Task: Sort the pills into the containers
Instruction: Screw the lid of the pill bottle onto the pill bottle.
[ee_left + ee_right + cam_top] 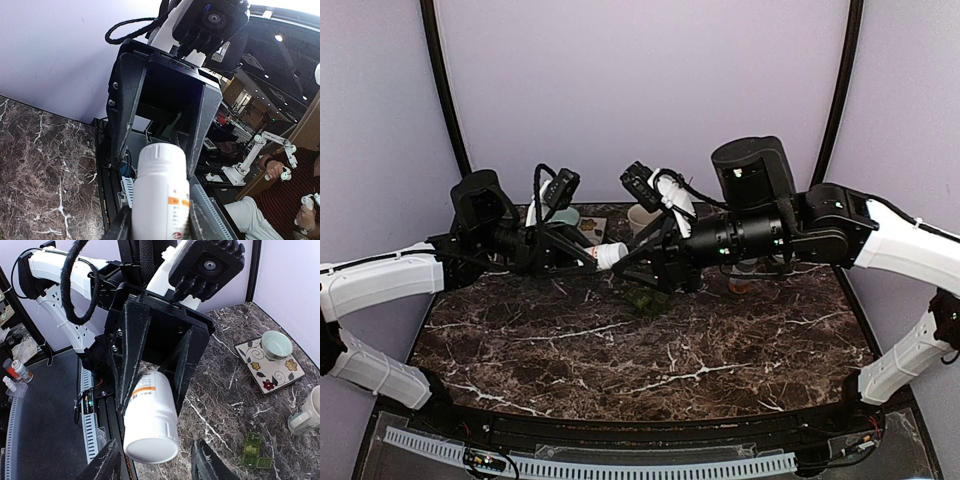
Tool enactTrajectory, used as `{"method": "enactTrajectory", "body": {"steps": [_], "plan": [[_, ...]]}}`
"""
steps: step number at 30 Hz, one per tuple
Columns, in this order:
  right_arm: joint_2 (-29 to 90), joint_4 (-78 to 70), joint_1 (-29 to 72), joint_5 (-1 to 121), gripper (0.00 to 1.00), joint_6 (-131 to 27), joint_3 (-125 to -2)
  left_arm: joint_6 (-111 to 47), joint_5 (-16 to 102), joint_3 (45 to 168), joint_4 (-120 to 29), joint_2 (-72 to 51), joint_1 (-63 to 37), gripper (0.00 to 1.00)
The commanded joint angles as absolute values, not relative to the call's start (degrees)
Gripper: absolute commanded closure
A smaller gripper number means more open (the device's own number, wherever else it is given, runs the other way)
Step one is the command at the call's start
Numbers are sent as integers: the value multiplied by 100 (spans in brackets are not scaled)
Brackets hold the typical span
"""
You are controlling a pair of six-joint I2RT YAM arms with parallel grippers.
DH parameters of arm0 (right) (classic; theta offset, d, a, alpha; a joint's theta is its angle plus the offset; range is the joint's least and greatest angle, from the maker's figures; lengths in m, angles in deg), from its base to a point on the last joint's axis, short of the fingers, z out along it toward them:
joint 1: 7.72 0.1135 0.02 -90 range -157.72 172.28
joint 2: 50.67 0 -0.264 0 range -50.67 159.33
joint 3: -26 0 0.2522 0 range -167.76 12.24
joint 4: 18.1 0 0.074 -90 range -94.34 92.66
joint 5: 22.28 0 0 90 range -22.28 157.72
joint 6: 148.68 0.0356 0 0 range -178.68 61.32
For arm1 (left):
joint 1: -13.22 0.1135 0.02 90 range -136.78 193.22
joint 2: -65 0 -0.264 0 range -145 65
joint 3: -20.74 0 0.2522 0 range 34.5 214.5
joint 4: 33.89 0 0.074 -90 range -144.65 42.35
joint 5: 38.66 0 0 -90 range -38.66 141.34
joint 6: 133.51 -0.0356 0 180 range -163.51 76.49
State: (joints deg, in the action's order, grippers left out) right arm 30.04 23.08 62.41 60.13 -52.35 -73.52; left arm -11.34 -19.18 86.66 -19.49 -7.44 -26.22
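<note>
Pale lilac walls (640,90) all round, with black poles (445,90) rising at the back. Below them, a dark marble worktop (620,360) veined in white. Toward its far edge, left of centre: a pale green bowl (276,342) on a flowered tile (265,375). Above the middle, the left gripper (150,395), jaws pinching a white pill bottle (611,255) held roughly level. Under it, flat on the worktop, the green pill box (255,450). Behind that, a cream mug (642,218). Facing the bottle's end, the right gripper (157,460), jaws spread on either side of it.
</note>
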Motion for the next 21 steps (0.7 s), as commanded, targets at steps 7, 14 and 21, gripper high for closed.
{"method": "enactTrajectory", "body": {"steps": [7, 14, 21], "plan": [[3007, 2224, 6288, 6211, 54, -5321, -7604, -1182, -2071, 8834, -1777, -679, -2634, 100], [3082, 2242, 6286, 6141, 58, -5348, -7691, -1186, -2077, 8831, -1787, -681, -2634, 100], [3146, 2298, 6290, 6067, 60, -5343, -7744, -1163, -2081, 8831, -1744, -699, -2638, 100]]}}
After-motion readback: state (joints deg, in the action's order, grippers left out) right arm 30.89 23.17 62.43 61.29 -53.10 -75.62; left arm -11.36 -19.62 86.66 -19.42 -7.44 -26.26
